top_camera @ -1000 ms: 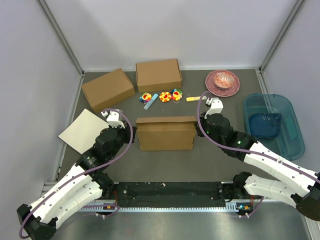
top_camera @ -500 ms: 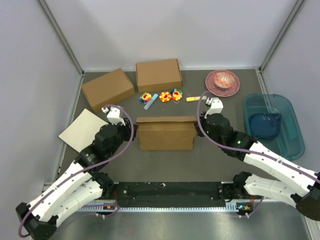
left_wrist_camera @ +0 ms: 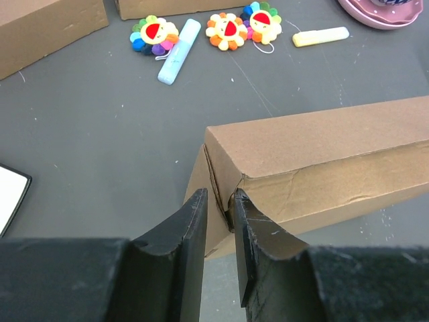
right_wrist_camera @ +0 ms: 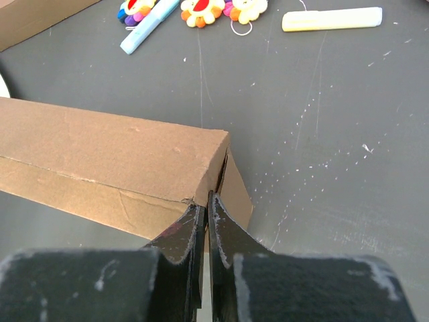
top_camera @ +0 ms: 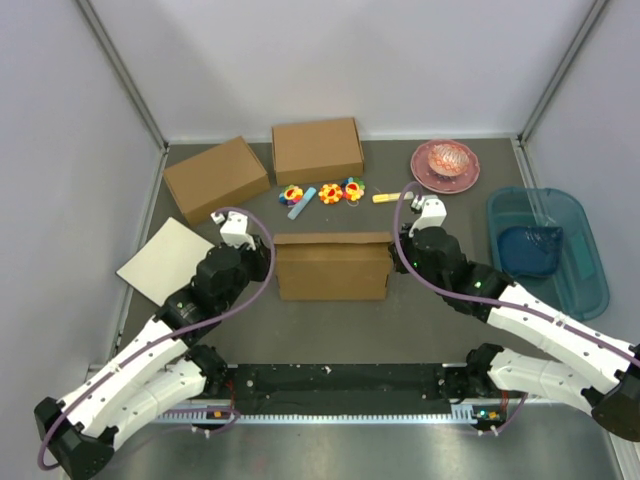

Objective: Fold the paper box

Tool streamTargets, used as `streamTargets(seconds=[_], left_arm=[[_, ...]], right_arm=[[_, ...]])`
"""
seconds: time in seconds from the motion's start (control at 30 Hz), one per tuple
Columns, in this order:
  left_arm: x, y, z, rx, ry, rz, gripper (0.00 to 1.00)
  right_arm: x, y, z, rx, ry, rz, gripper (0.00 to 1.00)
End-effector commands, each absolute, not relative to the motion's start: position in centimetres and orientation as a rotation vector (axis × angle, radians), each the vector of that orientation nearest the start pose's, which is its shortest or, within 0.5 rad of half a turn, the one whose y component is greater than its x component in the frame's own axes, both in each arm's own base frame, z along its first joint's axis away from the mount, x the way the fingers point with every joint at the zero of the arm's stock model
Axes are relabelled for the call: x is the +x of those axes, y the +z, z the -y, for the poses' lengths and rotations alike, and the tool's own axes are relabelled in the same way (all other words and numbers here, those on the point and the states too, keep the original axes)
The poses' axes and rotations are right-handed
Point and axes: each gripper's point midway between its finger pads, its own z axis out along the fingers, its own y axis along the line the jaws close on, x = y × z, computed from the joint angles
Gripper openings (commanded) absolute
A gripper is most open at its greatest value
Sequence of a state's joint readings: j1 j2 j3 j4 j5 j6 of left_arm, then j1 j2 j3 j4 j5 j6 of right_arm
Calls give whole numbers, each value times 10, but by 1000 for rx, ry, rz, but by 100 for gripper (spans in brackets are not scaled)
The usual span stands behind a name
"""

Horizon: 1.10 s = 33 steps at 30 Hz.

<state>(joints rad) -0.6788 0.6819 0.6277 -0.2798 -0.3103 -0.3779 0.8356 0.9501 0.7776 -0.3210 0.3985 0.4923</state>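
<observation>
Left arm's wrist has crept up and right toward the box end since a second ago; right arm and box haven't moved.

paper box (top_camera: pixel 332 267) sits centre of the top view, lid down, between the two wrists. It looks nearly formed.

left gripper (left_wrist_camera: pixel 218 201): fingers a narrow slit apart, tips at the box's left corner, lower centre of its wrist view. The end panel there splays outward. Can't tell whether the slit is nipping cardboard.

right gripper (right_wrist_camera: pixel 205 201): fingers pressed together, nothing between them, tips on the seam at the box's right corner. That end panel splays out too.

My read: the step is squaring or tucking the end panels. To do it well:
- press both ends inward together, so the box is braced and doesn't slide sideways
- contact low on the panel, near its fold, not at the free edge
- keep the left fingers from straddling the corner crease, or it'll buckle
</observation>
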Motion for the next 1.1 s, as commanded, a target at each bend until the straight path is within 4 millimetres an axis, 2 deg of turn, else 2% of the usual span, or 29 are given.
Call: streamTargets(seconds=[0.0,0.2,0.3,0.6,0.8,1.07], left_arm=[[253,248,151,69,-450,-1809,27],[254,258,150,79,-441,-1786,32],[255,257,150,86,-430,-1789,32],[259,251,154,101,-424,-1800,17],[261,254,157,110,-428,-1791,1],[261,243,158,112,-429,-1807,0]], right_arm=[[225,140,-179,-186,278,-2242,0],[226,140,-179,-190,272,-2242,0],[226,140,-179,-186,273,-2244,0],[225,140,-180,-194,278,-2242,0],[224,139,-179,-194,280,-2243,0],[222,142,-181,-202,305,-2241,0]])
